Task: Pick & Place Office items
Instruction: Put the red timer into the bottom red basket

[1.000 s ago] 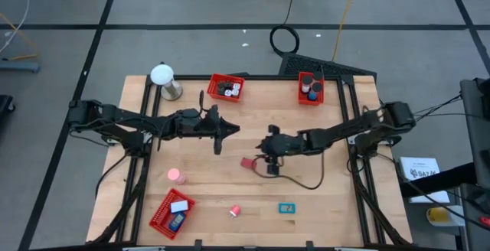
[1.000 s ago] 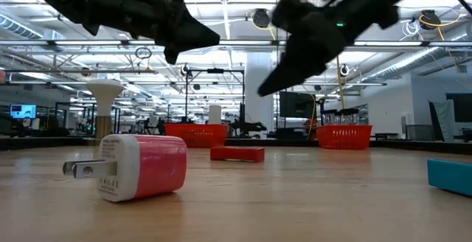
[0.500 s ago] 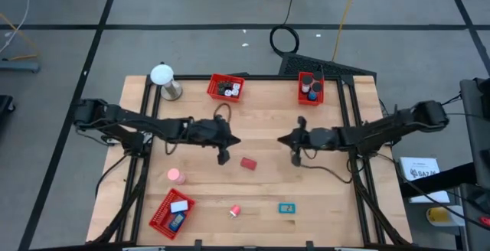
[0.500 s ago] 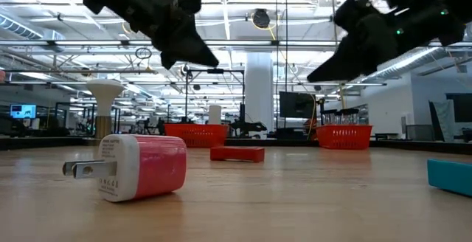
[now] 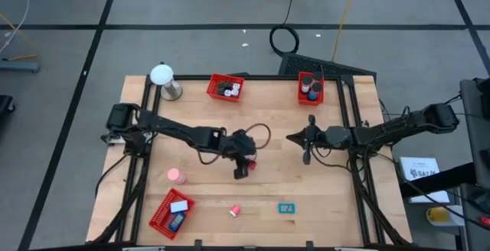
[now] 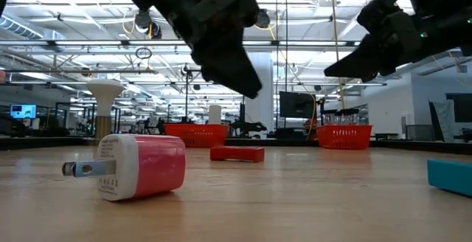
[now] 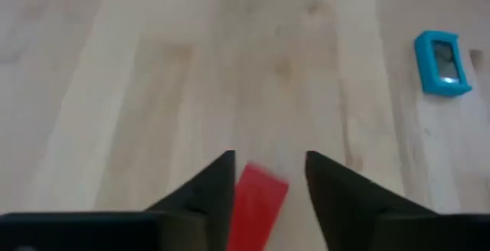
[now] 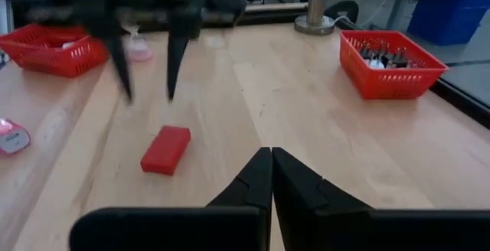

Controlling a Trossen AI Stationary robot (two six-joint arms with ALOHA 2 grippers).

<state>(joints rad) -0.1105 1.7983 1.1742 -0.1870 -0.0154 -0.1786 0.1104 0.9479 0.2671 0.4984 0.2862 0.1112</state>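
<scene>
Front-left red tray [image 5: 162,219]: white piece [image 5: 180,206], blue piece [image 5: 175,221] inside.

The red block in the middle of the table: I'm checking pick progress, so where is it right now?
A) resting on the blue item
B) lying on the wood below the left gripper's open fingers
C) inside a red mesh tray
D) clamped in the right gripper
B: the left wrist view shows the red block flat on the wood between the left gripper's spread fingers, not gripped.

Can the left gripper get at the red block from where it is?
Probably yes. The left gripper hangs open above the red block, which shows between its fingers in the wrist view, lying flat on bare table with nothing beside it. The right gripper is shut and well off to the side.
</scene>
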